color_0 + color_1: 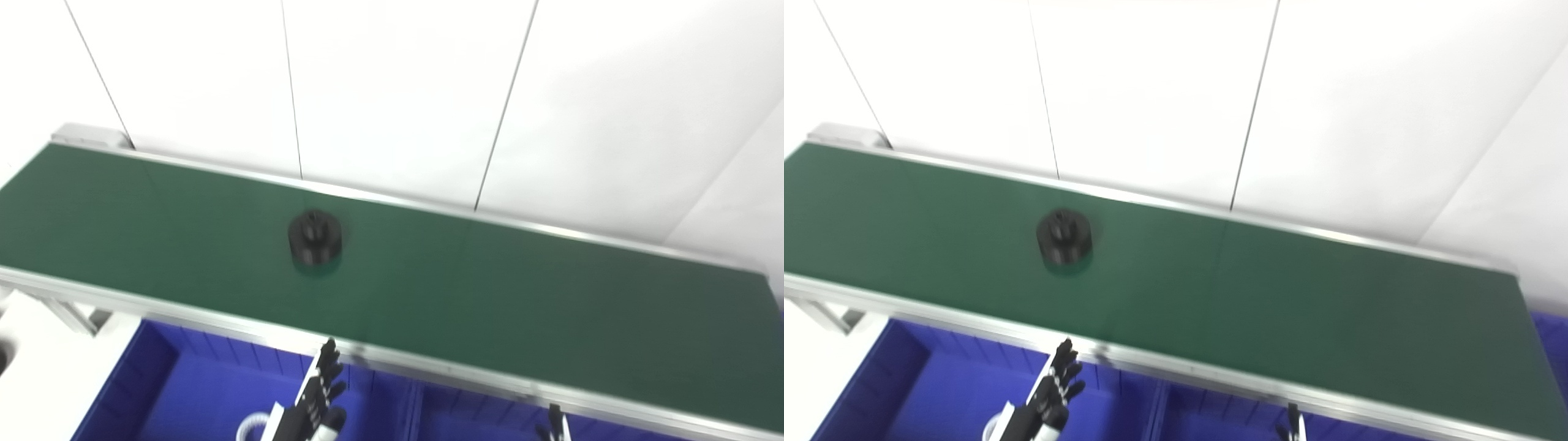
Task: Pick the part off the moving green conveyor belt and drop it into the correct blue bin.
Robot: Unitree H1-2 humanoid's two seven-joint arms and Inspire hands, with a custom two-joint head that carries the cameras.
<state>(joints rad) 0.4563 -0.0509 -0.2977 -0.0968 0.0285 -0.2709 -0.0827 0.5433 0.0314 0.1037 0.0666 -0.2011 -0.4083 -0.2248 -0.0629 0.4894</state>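
White wall panels stood behind the green conveyor belt [490,288], and both views were blurred. Below its near rail, the left blue bin [202,392] held a white ring-shaped part, with the left hand [318,392] above it, fingers [329,358] spread and empty. The round black part [315,236] sat flat left of the belt's middle, its heading unreadable; the right hand [554,425] was cut off, its state unclear, by the right blue bin [478,416].

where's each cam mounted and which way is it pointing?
Left eye view: on the head, looking down and forward over the green conveyor belt; left hand low centre, fingers apart, right hand barely in frame.
Right eye view: beside it, same aim, scene sits further left; both hands again at the bottom edge.
Shared: belt, black part, blue bins, white wall.
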